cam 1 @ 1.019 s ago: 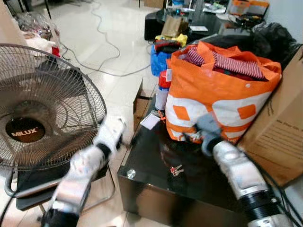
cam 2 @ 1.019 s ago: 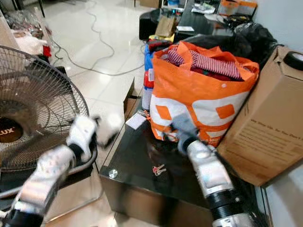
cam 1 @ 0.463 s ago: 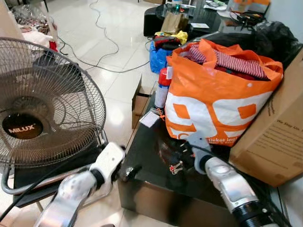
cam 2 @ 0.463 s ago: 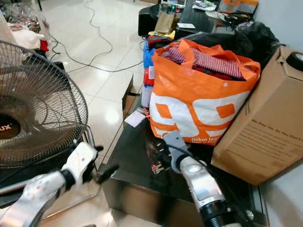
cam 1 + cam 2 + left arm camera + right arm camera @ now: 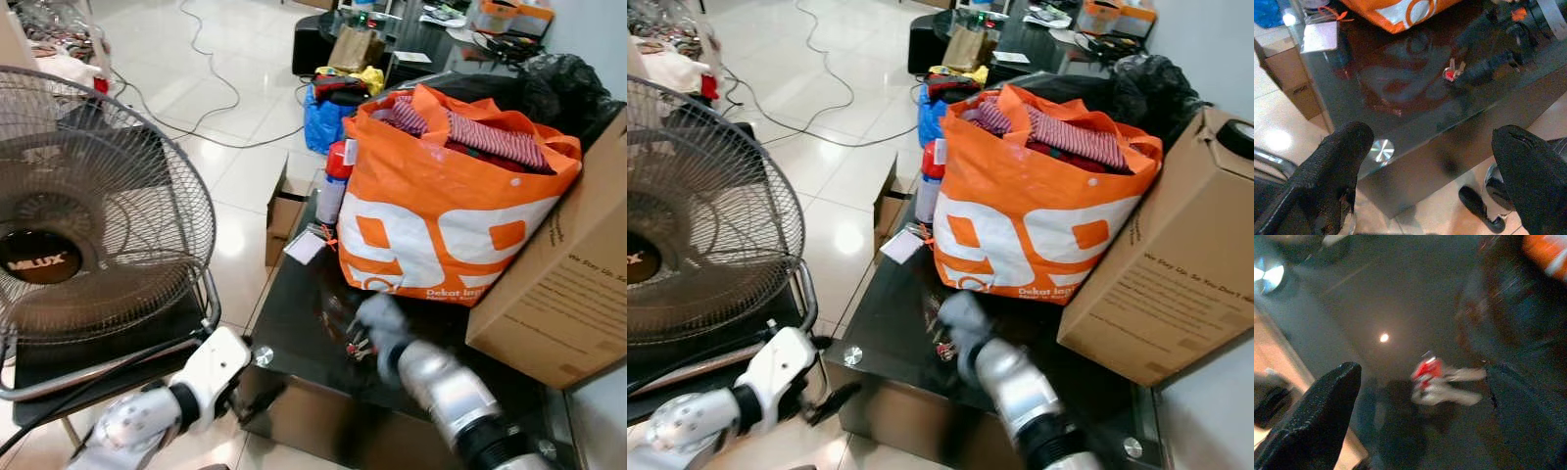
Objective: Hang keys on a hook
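Observation:
A small bunch of keys (image 5: 358, 345) with a red tag lies on the black glass table (image 5: 299, 294), near its front edge. My right gripper (image 5: 1425, 416) hovers just above them, open, and the keys (image 5: 1437, 382) lie between its two black fingers (image 5: 1317, 416). In the eye views this arm is blurred. My left gripper (image 5: 257, 401) hangs low in front of the table's front left corner, open and holding nothing. The left wrist view looks across the tabletop at the keys (image 5: 1452, 73) and the right gripper's fingers (image 5: 1484, 66).
A full orange bag (image 5: 441, 215) stands on the table behind the keys, with a cardboard box (image 5: 558, 274) to its right. A large standing fan (image 5: 88, 225) is on the left. Cables, bags and a small box lie on the tiled floor (image 5: 235, 127).
My right gripper has come down from beside the orange bag to just over the keys. My left arm has dropped from near the fan to the table's front corner. The camera has shifted.

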Controlling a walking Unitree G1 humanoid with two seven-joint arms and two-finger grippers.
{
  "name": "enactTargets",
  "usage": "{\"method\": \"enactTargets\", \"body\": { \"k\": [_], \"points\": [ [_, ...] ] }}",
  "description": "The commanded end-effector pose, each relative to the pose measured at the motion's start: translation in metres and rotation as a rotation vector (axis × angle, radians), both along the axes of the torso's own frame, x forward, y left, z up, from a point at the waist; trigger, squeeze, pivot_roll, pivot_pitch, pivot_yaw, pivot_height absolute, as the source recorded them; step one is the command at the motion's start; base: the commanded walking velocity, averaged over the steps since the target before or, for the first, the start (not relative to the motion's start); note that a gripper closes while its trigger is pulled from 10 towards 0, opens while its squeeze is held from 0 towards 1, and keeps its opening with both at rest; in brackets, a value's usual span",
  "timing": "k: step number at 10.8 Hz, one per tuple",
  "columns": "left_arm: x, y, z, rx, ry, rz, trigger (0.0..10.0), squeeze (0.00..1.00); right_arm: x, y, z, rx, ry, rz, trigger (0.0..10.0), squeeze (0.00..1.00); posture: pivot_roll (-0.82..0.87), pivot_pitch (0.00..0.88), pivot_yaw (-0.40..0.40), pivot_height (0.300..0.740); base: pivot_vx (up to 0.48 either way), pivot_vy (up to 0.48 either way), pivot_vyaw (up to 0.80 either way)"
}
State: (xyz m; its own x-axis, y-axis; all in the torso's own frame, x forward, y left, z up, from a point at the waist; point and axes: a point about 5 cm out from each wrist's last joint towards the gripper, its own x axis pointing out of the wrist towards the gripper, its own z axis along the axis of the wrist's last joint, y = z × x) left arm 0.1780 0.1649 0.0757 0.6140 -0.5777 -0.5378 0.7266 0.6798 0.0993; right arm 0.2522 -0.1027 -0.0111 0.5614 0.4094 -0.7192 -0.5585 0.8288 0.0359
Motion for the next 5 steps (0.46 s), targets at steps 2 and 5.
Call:
{"method": "enactTargets", "body": {
  "k": [2,5],
  "points": [
    [0.001,0.002,0.009,0.002,-0.015,-0.012,10.0,0.21,0.001,0.002,-0.001,0.051,-0.009,-0.008,10.0,0.00,-0.03,0.021,-0.098,0.740,0.000,0.000,0.00],
    [0.010,0.003,0.013,0.020,-0.008,-0.079,10.0,0.21,0.002,0.015,0.003,0.184,-0.023,-0.108,10.0,0.00,-0.05,0.042,-0.002,0.740,0.000,0.000,0.00]
  ]
}}
